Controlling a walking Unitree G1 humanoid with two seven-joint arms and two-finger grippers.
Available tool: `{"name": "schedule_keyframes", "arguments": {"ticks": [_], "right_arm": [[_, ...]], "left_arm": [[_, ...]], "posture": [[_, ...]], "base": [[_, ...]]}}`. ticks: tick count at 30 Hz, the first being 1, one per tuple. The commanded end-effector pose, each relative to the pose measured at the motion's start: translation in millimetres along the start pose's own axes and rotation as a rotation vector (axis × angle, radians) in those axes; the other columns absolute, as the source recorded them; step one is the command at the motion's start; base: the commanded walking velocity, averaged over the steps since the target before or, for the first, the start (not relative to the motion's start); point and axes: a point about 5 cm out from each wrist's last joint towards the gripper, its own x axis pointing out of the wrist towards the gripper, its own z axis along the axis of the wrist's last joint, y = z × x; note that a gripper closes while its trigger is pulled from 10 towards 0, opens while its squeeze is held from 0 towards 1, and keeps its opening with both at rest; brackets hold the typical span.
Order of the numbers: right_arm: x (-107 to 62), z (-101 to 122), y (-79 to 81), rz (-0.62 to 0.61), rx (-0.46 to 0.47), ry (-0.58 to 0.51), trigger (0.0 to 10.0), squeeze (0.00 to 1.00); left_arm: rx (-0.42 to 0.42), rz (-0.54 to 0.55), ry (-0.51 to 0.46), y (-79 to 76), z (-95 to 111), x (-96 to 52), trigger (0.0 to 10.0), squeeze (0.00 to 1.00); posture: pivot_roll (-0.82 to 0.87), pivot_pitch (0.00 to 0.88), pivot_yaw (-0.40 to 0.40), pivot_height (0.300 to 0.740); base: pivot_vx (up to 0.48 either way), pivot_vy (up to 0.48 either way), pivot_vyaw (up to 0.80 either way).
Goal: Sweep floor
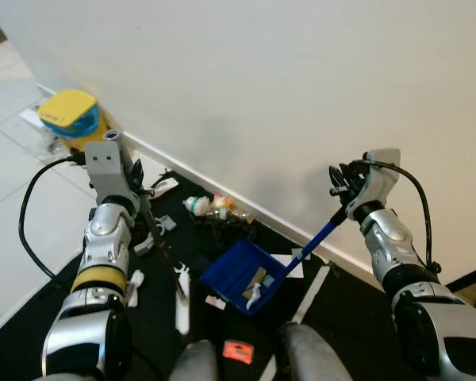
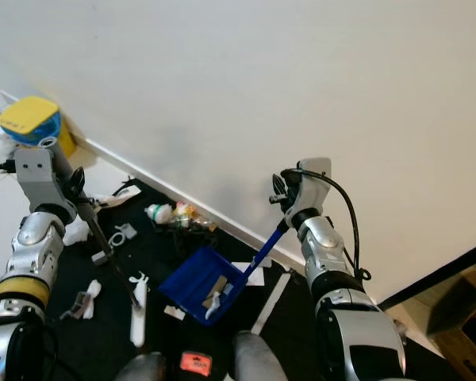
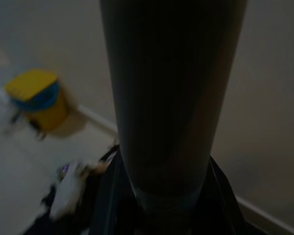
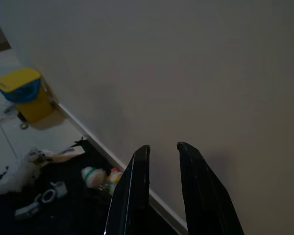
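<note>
Trash bits [image 1: 210, 208] lie on the black mat [image 1: 32, 317] by the wall, so the right hand [image 1: 339, 190] grips the blue dustpan [image 1: 242, 278] handle while the left hand [image 1: 147, 208] grips the dark broom stick [image 1: 165, 258] to push them in.

A bright blue dustpan [image 1: 239, 274] with a blue handle sits on a black mat [image 1: 32, 317]. White scraps [image 1: 182, 302] and a red-orange tag [image 1: 237, 350] dot the mat. The bin [image 1: 70, 113] is yellow with a blue band. The wall [image 1: 262, 87] is plain off-white, the floor tiles [image 1: 8, 167] pale white. The broom handle [image 1: 160, 248] is black.
</note>
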Motion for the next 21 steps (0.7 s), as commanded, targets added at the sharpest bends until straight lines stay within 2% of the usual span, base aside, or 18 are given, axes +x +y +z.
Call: {"name": "schedule_keyframes", "arguments": {"ticks": [1,6,9,21], "right_arm": [[-6.3,-7.0,-6.0,-0.029,-0.014,0.026,10.0,0.00],[-11.6,-13.3,-7.4,-0.043,-0.011,0.037,10.0,0.00],[-14.1,-15.7,-7.5,-0.061,0.009,0.027,10.0,0.00],[-14.1,-17.0,1.7,-0.041,0.065,-0.010,10.0,0.00]], "left_arm": [[0.021,-0.010,-0.062,-5.0,10.1,2.2,10.0,0.00],[0.048,-0.019,-0.050,-9.1,3.5,-0.7,10.0,0.00],[0.023,0.009,-0.048,-5.6,0.9,-3.9,10.0,0.00],[0.041,0.042,-0.062,5.4,-2.3,-12.9,10.0,0.00]], "posture": [[0.04,0.036,-0.030,0.740],[0.04,0.039,-0.033,0.740],[0.04,0.039,-0.032,0.740],[0.06,0.000,-0.040,0.740]], "base": [[0.000,0.000,0.00],[0.000,0.000,0.00],[0.000,0.000,0.00],[0.000,0.000,0.00]]}}
